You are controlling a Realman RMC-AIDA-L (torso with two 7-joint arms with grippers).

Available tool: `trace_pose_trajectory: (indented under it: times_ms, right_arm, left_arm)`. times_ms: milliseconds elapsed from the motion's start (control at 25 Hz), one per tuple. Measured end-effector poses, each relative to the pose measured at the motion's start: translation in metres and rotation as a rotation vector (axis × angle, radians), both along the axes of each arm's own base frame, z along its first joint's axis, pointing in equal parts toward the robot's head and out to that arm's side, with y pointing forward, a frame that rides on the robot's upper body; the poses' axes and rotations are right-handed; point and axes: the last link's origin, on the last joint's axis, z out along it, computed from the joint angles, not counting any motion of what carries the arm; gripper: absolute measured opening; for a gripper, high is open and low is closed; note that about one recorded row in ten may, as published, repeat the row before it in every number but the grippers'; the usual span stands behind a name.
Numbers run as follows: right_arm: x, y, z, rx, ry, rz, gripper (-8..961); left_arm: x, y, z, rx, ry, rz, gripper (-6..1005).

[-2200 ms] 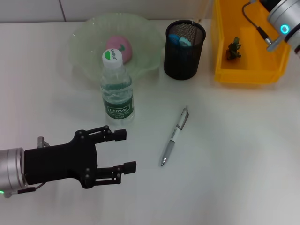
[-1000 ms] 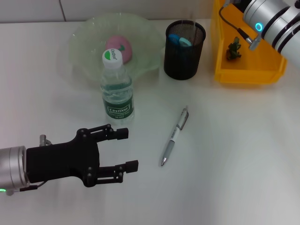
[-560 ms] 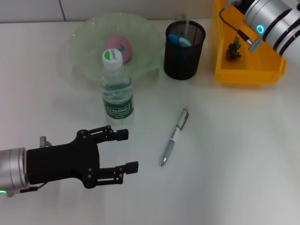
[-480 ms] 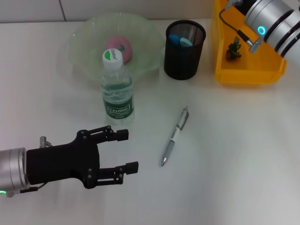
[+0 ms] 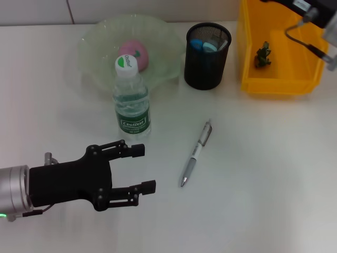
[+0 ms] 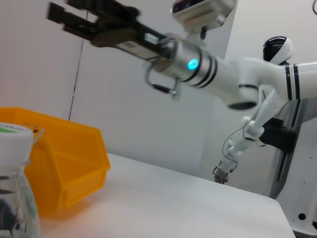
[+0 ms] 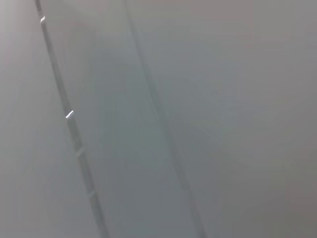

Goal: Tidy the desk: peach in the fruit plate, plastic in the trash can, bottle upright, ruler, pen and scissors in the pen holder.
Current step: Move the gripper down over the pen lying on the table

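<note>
spread jaws of left gripper point(image 5: 141, 167) hover beside upright bottle point(image 5: 130, 100); pen point(image 5: 196, 152) lies near pen holder point(image 5: 207, 48).

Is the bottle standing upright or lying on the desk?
Upright. The bottle stands on its base with the white cap on top, just in front of the fruit plate.

A robotics lab or test room is indicated: a plain white counter point(image 5: 274, 174) is set against bare white walls, an orange parts bin point(image 5: 279, 52) is placed on it, and a white humanoid robot point(image 6: 267, 89) is seen standing behind.
</note>
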Motion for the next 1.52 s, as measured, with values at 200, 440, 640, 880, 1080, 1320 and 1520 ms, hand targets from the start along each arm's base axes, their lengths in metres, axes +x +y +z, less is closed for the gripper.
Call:
trace_pose_trajectory:
  times_ms: [200, 440, 640, 880, 1080, 1320, 1520]
  right_arm:
    - [-0.006, -0.022, 0.030, -0.284, -0.235, 0.077, 646]
    - [-0.013, -0.049, 0.053, -0.578, -0.549, 0.103, 655]
    - [0.006, -0.062, 0.047, -0.703, -0.789, 0.044, 655]
    - [0.004, -0.064, 0.037, -0.724, -0.931, 0.083, 654]
    - [-0.013, -0.055, 0.021, -0.774, -1.114, 0.133, 654]
    - [-0.009, -0.055, 0.005, -0.766, -1.137, 0.151, 654]
    - [0.019, -0.068, 0.007, -0.768, -1.051, 0.107, 654]
  left_arm:
    - [0.000, 0.000, 0.000, -0.008, -0.005, 0.007, 673]
    - [0.000, 0.001, 0.000, -0.013, -0.004, 0.019, 672]
    - [0.001, 0.004, 0.001, -0.027, -0.005, 0.044, 671]
    - [0.003, 0.009, 0.002, -0.042, 0.001, 0.053, 670]
    - [0.004, 0.010, 0.003, -0.046, 0.003, 0.055, 670]
    - [0.007, 0.012, 0.002, -0.074, -0.009, 0.087, 669]
    - [0.016, 0.025, 0.012, -0.171, -0.001, 0.190, 668]
